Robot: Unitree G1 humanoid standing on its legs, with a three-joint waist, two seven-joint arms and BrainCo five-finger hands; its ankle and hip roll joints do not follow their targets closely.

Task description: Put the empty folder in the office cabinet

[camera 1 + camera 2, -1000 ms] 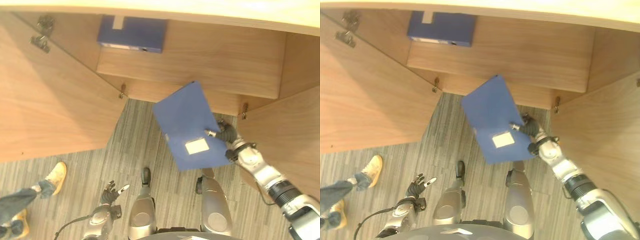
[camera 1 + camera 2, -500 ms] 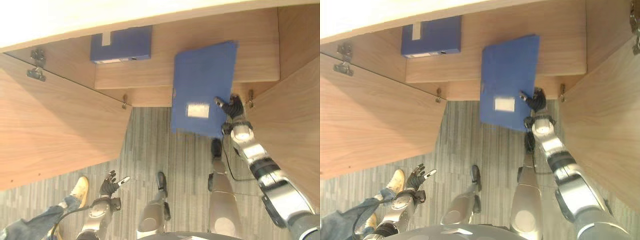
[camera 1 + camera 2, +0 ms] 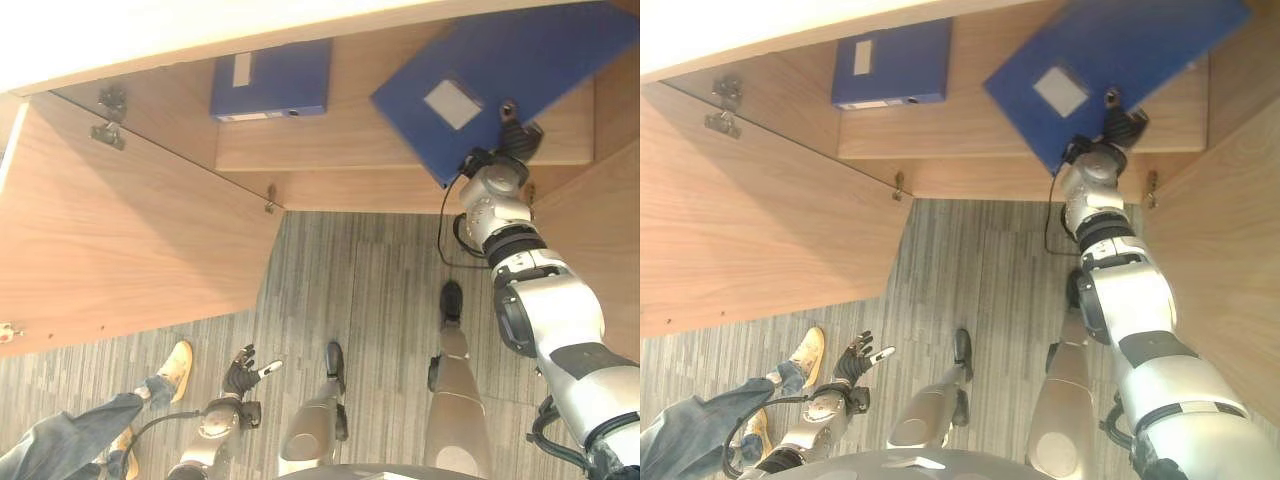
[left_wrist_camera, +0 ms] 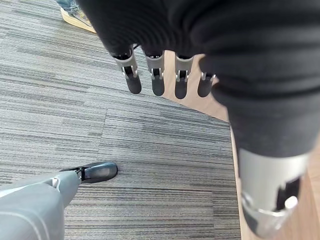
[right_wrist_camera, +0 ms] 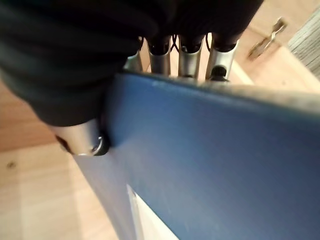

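Gripping the blue folder [image 3: 500, 80], the right hand [image 3: 516, 135] reaches into the cabinet [image 3: 400, 160].

silver-grey arms, dark ribbed wrist covers

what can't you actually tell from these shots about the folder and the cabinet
- Whether the blue folder already touches the cabinet shelf: the head views look down on it, so its underside is hidden.
- The folder's far corner: cut off by the edge of the left eye view.
- The right hand's fingers: in the right wrist view the folder's edge covers their tips.
- The second blue folder's label: too small to make out.
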